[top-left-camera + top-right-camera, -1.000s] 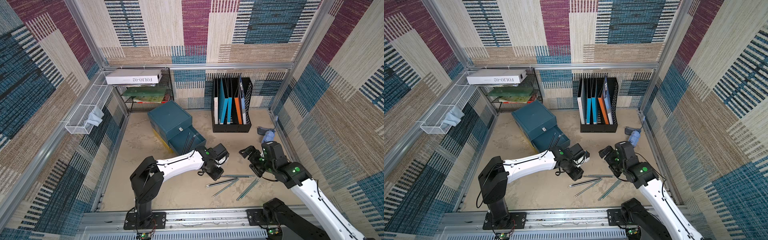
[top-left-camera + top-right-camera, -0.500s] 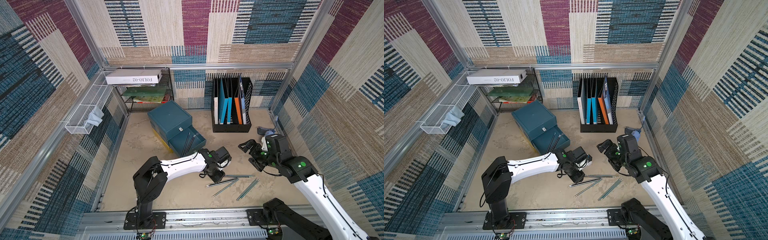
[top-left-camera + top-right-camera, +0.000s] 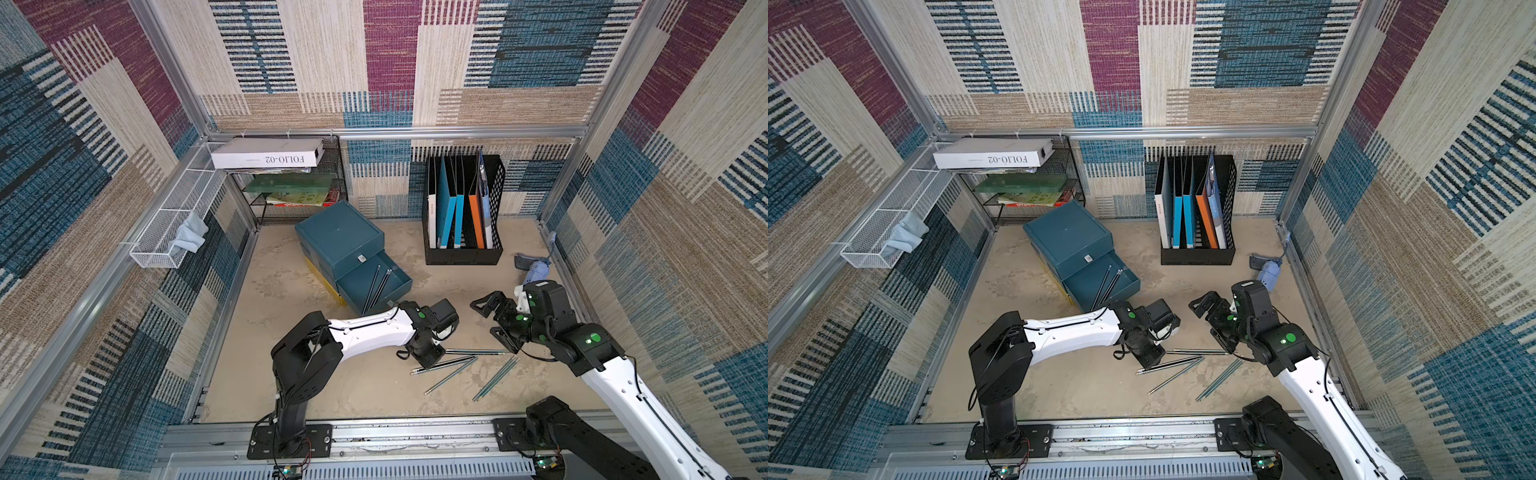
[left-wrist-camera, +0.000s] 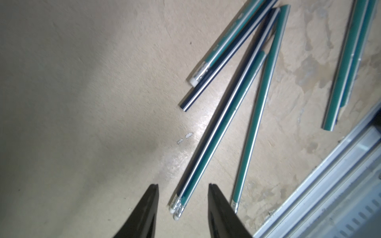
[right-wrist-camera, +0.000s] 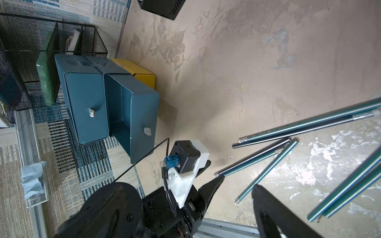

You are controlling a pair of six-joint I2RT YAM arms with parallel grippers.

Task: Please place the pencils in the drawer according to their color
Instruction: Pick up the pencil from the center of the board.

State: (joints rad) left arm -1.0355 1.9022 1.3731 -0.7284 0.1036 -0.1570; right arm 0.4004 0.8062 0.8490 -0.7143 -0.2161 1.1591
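While the right gripper (image 3: pixel 483 319) hovers with fingers (image 3: pixel 484 301) spread wide, the left gripper (image 4: pixel 183 185) sits low, fingers (image 4: pixel 218 210) apart, straddling the eraser ends of two pencils (image 4: pixel 206 154) without touching; other pencils (image 3: pixel 496 378) lie loose on the table (image 3: pixel 332 386), three dark pencils (image 3: pixel 372 286) in the open drawer (image 3: pixel 353 282).

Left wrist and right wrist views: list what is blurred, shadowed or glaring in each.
Left wrist view: the fingers of the left hand are dark and soft-edged, the pencils sharp, a shadow and a pale sheen cross the table. Right wrist view: a black finger near the lens is blurred; bright patches wash out the table.
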